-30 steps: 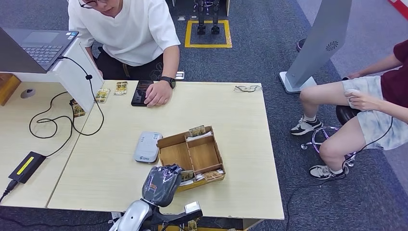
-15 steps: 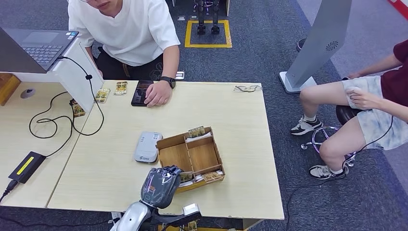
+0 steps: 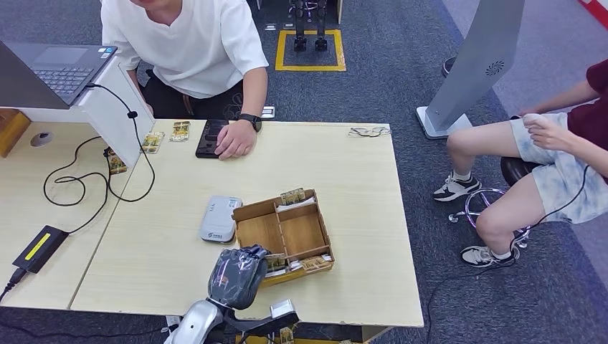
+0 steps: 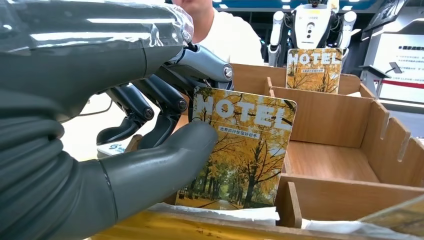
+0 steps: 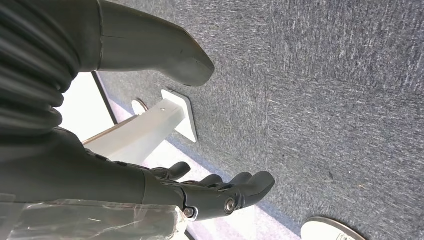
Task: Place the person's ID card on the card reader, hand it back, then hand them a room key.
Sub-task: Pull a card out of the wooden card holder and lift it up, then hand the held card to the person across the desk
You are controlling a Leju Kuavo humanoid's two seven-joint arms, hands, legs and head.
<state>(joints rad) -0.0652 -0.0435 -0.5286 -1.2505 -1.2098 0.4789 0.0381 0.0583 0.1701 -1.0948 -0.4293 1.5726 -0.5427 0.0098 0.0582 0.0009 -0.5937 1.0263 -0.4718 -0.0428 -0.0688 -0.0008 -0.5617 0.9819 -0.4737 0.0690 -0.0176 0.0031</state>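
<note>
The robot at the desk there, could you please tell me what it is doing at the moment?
The left robot hand is pinching a HOTEL room key card at the near edge of the wooden tray. The card reader sits beside the tray with nothing on it. The person waits across the table, one hand on a black device. The right robot hand hangs open above the floor.

The room was lit evenly and brightly from overhead, so my head view stayed sharp, with the wooden tray (image 3: 288,227) casting just a soft, short shadow on the pale table (image 3: 358,215). At my left wrist, ceiling lights streaked white glare along the plastic wrap over my left hand (image 4: 115,100); the hotel key card (image 4: 240,150) was crisp, while the background behind it went slightly soft. At my right wrist, my right hand (image 5: 150,125) hung dark above well-lit blue carpet (image 5: 325,100), and the near thumb looked blurred.
</note>
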